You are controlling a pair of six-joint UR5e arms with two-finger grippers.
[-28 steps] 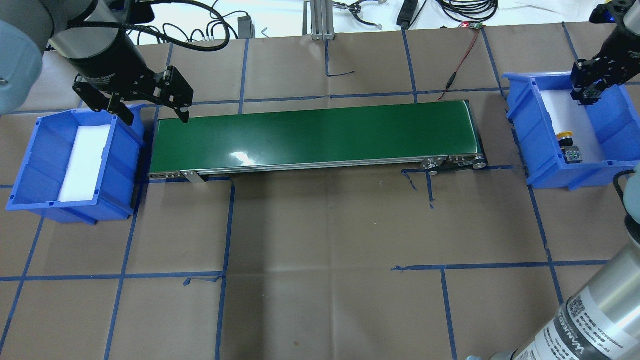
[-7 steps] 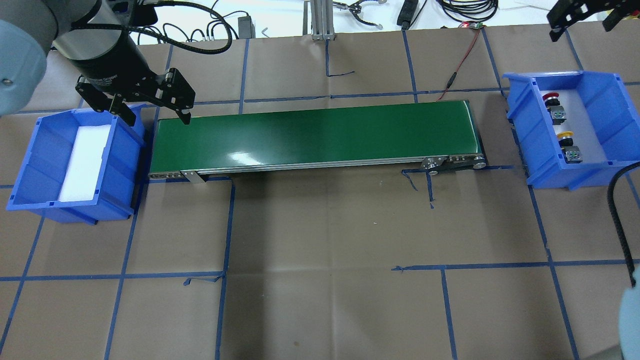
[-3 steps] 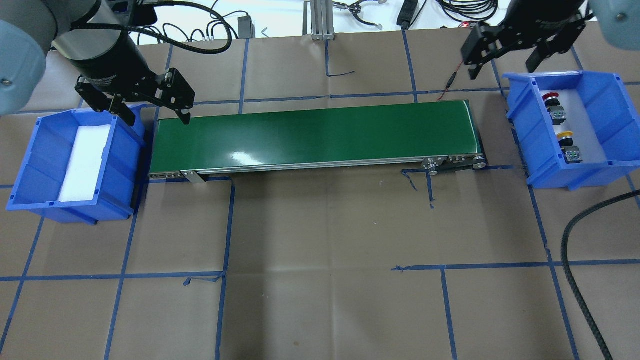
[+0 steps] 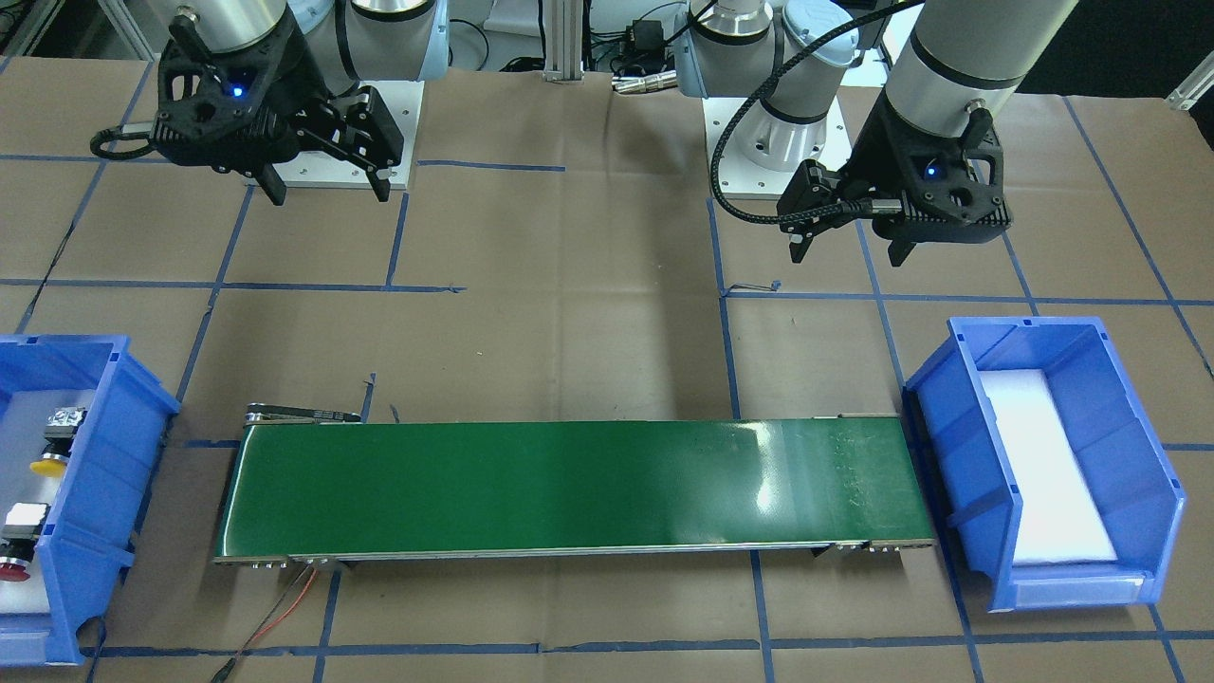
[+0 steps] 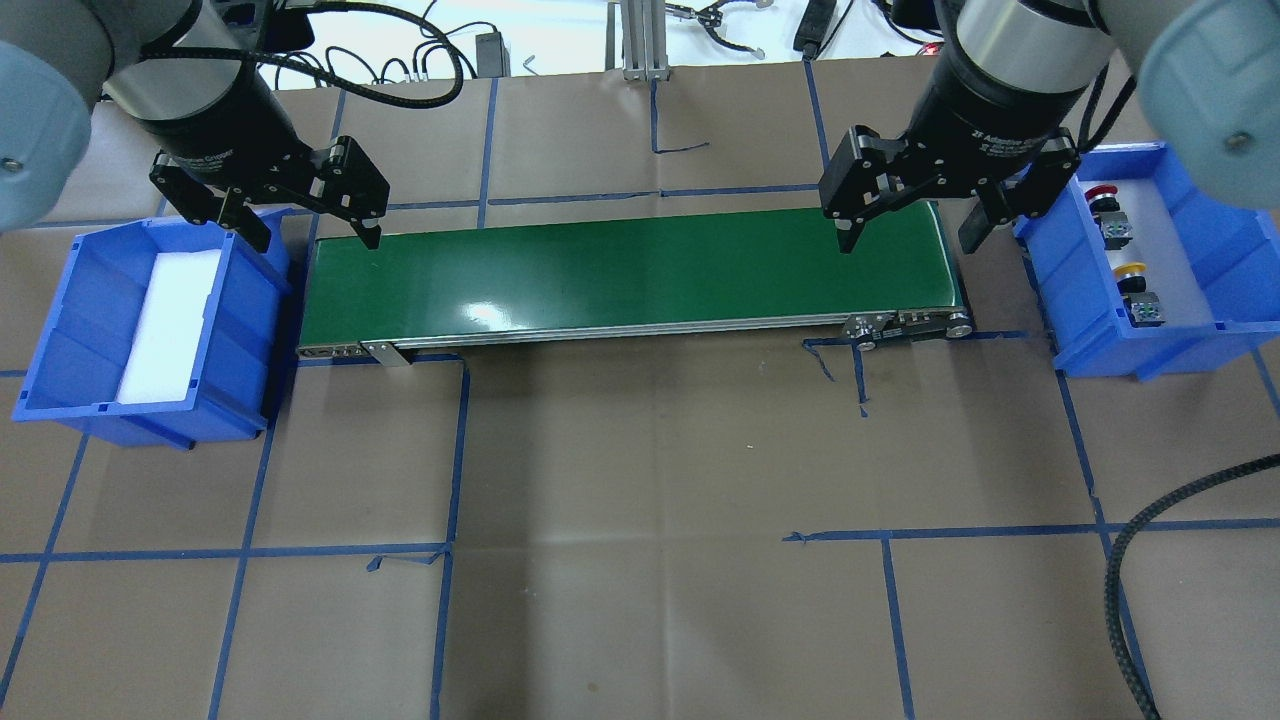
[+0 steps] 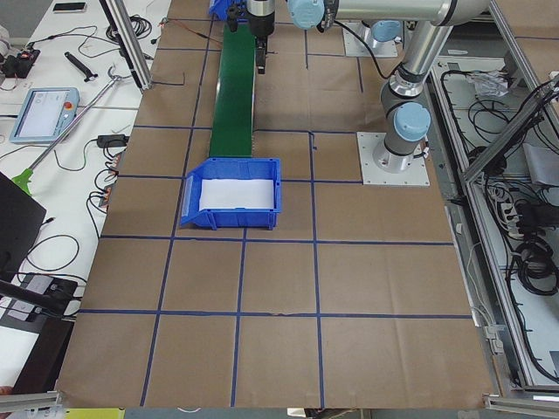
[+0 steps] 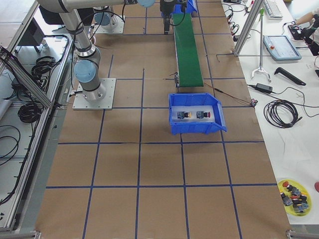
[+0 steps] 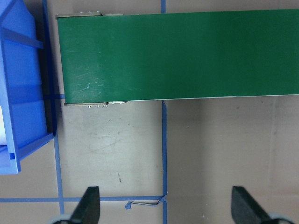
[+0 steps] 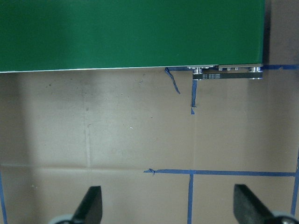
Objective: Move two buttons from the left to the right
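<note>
The red-capped button (image 5: 1108,212) and the yellow-capped button (image 5: 1138,290) lie on white foam in the right blue bin (image 5: 1150,357). They also show in the front view, yellow (image 4: 49,463) and red (image 4: 13,567). My right gripper (image 5: 908,243) is open and empty, held high by the right end of the green conveyor belt (image 5: 630,270), left of that bin. My left gripper (image 5: 313,238) is open and empty, high by the belt's left end, beside the left blue bin (image 5: 60,330), which holds only white foam. Both wrist views show spread fingers (image 8: 88,207) (image 9: 91,207) with nothing between.
The belt spans the space between the two bins. A red wire (image 5: 925,115) runs from the belt's far right corner toward cables at the table's back edge. A black cable (image 5: 1120,600) hangs at the near right. An aluminium post (image 5: 640,40) stands at back centre.
The red-capped button now lies in the right bin, where only the yellow one lay. My right gripper let go, rose out of the bin and swung left to the belt's right end. The left arm stayed.
</note>
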